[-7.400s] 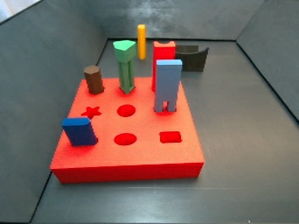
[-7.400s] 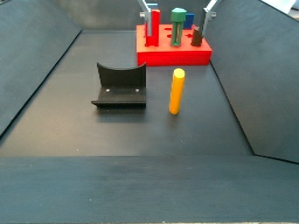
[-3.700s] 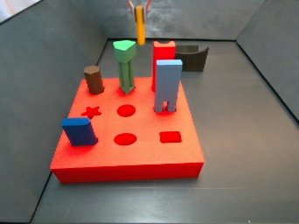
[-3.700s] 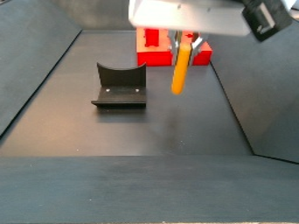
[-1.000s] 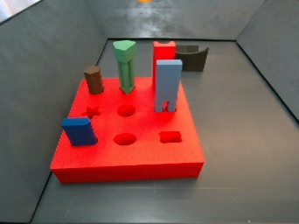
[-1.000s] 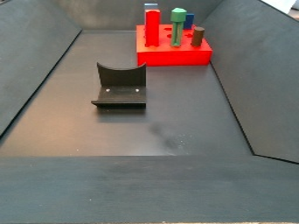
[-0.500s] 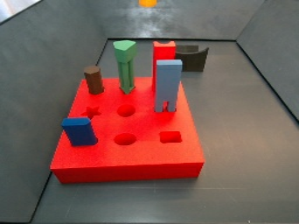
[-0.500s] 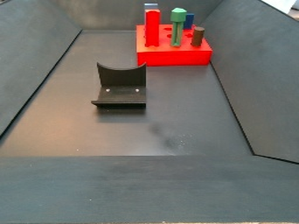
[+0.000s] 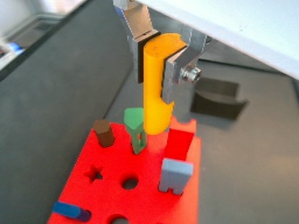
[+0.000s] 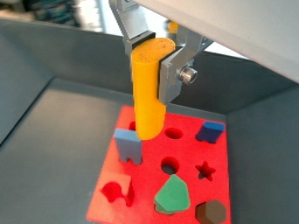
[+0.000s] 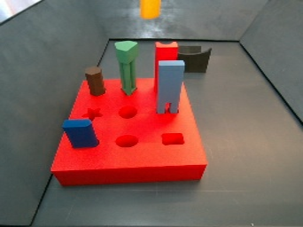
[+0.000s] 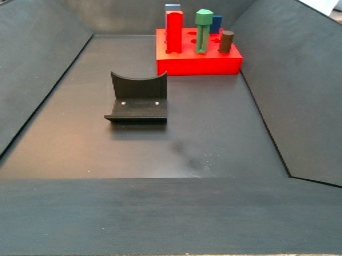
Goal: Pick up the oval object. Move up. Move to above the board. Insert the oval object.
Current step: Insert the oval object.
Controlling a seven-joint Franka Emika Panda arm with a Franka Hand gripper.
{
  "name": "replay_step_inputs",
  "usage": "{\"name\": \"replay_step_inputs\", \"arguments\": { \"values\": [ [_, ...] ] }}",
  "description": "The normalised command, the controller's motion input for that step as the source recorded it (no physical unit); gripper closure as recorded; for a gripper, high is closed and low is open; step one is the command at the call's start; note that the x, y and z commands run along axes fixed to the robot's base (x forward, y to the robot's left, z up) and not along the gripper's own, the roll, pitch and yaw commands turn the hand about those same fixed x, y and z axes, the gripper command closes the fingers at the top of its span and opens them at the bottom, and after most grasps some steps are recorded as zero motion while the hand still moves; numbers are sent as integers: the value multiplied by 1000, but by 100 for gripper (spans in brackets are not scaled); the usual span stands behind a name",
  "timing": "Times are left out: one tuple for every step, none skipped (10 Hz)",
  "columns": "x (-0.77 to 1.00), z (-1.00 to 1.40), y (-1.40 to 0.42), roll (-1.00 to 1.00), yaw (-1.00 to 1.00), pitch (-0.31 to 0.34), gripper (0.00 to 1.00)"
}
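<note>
My gripper [image 9: 156,72] is shut on the upper part of the oval object [image 9: 156,87], a tall orange-yellow peg that hangs upright between the silver fingers [image 9: 176,77]. Both wrist views show this hold; in a wrist view the gripper [image 10: 152,66] carries the peg [image 10: 146,96] high over the red board [image 10: 146,177]. In a side view only the peg's lower end [image 11: 151,9] shows at the top edge, above the board's far end [image 11: 130,166]; the gripper is out of that frame. The other side view shows the board [image 12: 201,63] but neither peg nor gripper.
On the board stand a green pointed peg [image 11: 126,66], a brown cylinder [image 11: 94,82], a tall blue arch piece [image 11: 171,86], a red piece [image 11: 166,55] and a small blue block [image 11: 81,133]. The dark fixture [image 12: 136,97] stands on the floor beyond the board.
The peg was taken off the floor beside the fixture and lifted. Over the last second its lower end has come further into a side view from the top edge.
</note>
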Motion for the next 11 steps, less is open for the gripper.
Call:
{"name": "replay_step_inputs", "arguments": {
  "values": [
    [0, -197, -297, 0, -886, -31, 100],
    [0, -186, -460, 0, -783, 0, 100],
    [0, -200, -480, 0, -769, 0, 100],
    [0, -203, -480, 0, -766, 0, 100],
    [0, -226, -334, 0, -871, 0, 100],
    [0, -209, -129, 0, -986, 0, 100],
    [0, -206, -31, 0, -1000, 0, 100],
    [0, -200, -26, 0, -1000, 0, 100],
    [0, -211, -20, 0, -1000, 0, 100],
    [0, -251, -6, 0, -1000, -3, 100],
    [0, -343, -51, 6, -991, -29, 100]
  ]
}}
